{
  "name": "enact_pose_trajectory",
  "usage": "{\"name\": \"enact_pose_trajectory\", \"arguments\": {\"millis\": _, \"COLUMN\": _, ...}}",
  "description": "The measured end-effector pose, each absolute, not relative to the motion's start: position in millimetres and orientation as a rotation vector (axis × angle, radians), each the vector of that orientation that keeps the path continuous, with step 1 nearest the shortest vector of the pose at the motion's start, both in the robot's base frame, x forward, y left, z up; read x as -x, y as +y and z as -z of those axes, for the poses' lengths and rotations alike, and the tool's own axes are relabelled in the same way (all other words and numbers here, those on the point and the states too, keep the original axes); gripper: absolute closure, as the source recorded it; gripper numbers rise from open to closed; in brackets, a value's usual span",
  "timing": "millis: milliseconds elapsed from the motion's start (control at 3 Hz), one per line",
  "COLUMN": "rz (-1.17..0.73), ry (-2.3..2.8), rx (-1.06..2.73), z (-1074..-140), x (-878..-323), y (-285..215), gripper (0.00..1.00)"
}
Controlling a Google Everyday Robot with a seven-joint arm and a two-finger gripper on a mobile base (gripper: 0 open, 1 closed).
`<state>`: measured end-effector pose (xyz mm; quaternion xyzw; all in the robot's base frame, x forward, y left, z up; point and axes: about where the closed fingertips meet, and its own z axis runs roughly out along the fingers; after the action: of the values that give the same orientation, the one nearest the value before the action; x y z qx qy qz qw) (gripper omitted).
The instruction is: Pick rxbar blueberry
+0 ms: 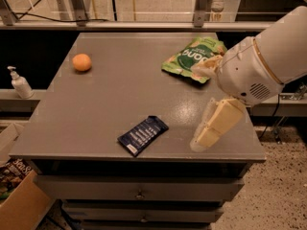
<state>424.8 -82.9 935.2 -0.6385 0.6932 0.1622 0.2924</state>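
Observation:
The rxbar blueberry (142, 135) is a small flat navy-blue bar with white text and a pale end. It lies at an angle on the grey table (120, 99), near the front edge. My gripper (197, 109) hangs over the table's right front part, to the right of the bar and apart from it. Its cream fingers (216, 126) stand apart, open and empty. One finger points down toward the front edge; the other tip shows by the green pouch.
A green "dang" snack pouch (192, 57) lies at the back right, partly behind my arm (268, 61). A round orange fruit (81, 62) sits at the back left. A soap dispenser (20, 83) stands on a ledge left of the table. A cardboard box (19, 205) is at the lower left.

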Motion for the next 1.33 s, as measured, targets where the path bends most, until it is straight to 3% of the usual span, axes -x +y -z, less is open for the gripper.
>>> {"name": "enact_pose_trajectory", "arguments": {"millis": 1333, "rz": -0.436, "ry": 1.651, "rx": 1.823, "z": -903.7, "x": -402.4, "y": -50.0, "gripper": 0.0}}
